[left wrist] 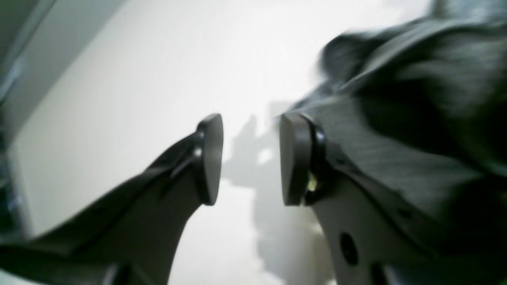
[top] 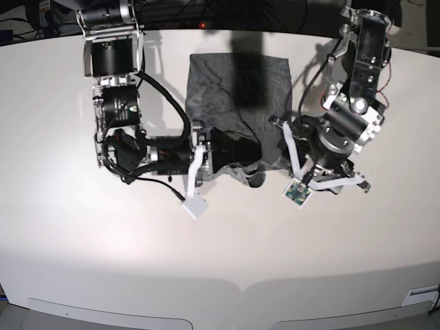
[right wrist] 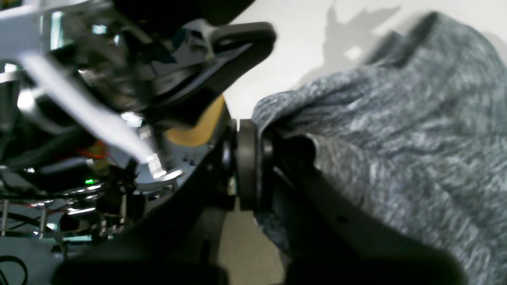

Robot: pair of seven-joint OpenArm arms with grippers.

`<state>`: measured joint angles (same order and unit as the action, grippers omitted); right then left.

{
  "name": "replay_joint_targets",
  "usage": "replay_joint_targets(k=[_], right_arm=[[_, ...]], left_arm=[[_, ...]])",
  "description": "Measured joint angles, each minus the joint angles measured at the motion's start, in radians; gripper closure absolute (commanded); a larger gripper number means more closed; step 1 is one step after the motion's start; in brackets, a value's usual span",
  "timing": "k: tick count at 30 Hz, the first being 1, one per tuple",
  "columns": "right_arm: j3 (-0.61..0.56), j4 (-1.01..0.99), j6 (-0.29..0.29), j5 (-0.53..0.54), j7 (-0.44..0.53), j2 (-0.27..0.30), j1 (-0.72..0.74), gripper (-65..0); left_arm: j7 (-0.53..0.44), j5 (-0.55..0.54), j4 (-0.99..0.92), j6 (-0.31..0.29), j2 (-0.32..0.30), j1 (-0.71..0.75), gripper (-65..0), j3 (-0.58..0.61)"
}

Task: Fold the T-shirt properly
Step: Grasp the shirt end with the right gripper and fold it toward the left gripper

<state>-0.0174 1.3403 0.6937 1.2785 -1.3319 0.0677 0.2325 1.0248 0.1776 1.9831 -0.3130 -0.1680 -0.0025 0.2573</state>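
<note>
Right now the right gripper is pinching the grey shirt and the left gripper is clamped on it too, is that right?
Not quite. The right gripper is shut on the T-shirt, but the left gripper is not clamped on it: the left wrist view shows its jaws apart with only the white table between them, the fabric lying beside one finger.

I see the shirt (right wrist: 396, 130) as soft, heathered grey knit cloth; my gripper pads (left wrist: 212, 158) look matt black plastic, the table (top: 220, 254) smooth, faintly glossy white.
</note>
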Motion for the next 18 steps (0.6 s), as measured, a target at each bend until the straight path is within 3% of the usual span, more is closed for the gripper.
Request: replay_joint_targets(k=[3, 6, 11, 16, 18], right_arm=[[-0.023, 0.002, 0.000, -0.103, 0.003, -0.055, 0.009, 0.0], [-0.031, 0.001, 0.000, -0.188, -0.004, -0.115, 0.006, 0.0], [-0.030, 0.001, 0.000, -0.237, -0.001, -0.188, 0.006, 0.0], [-0.046, 0.001, 0.000, -0.236, -0.001, -0.203, 0.006, -0.2], [-0.057, 0.001, 0.000, -0.237, 0.000, -0.202, 0.005, -14.3]], left_arm=[[0.002, 0.042, 0.000, 0.051, -0.049, 0.000, -22.5, 0.000], [0.007, 0.058, 0.000, 0.061, -0.074, 0.000, -22.5, 0.000], [0.008, 0.055, 0.000, 0.064, -0.098, 0.000, -22.5, 0.001], [0.008, 0.050, 0.000, 0.063, -0.098, 0.000, -22.5, 0.001], [0.008, 0.050, 0.000, 0.063, -0.098, 0.000, -22.5, 0.001]])
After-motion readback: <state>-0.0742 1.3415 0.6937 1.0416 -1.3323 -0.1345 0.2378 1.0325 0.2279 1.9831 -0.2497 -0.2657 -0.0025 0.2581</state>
